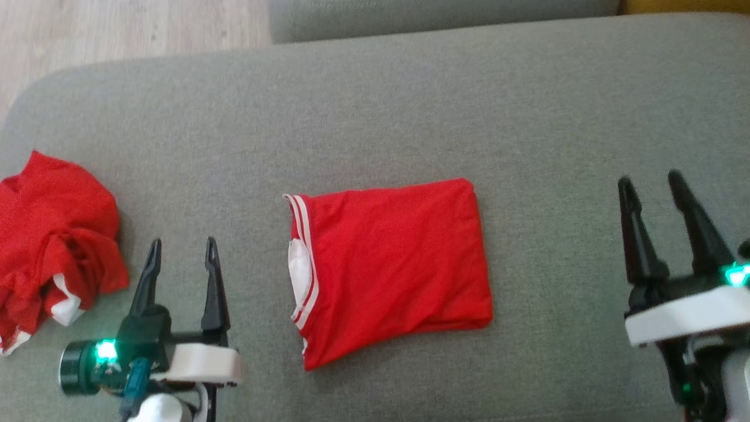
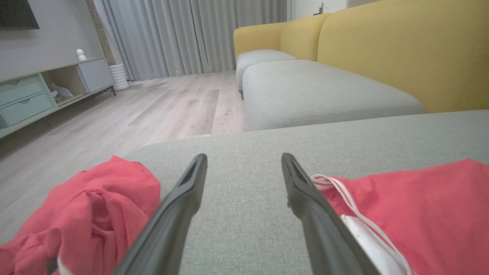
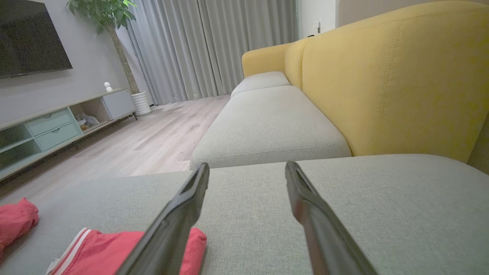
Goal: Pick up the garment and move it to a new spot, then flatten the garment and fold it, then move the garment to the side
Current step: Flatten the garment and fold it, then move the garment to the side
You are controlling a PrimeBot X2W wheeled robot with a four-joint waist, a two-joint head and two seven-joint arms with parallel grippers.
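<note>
We judge folding complete: the garment (image 1: 392,266) lies folded at centre, the left gripper (image 1: 183,243) at 8 o'clock and the right gripper (image 1: 649,179) at 3 o'clock both released and empty, with the sideways move pending.

Cushion (image 1: 375,105) carrying a folded garment (image 1: 389,269) at its middle and a crumpled garment (image 1: 55,234) at its left edge; left gripper (image 1: 183,249) between them; right gripper (image 1: 650,179) near the right edge.

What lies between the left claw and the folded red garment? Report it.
Nothing visible: bare grey cushion separates the left claw from the folded garment. A crumpled red garment lies on the claw's other side, toward the cushion's left end.
</note>
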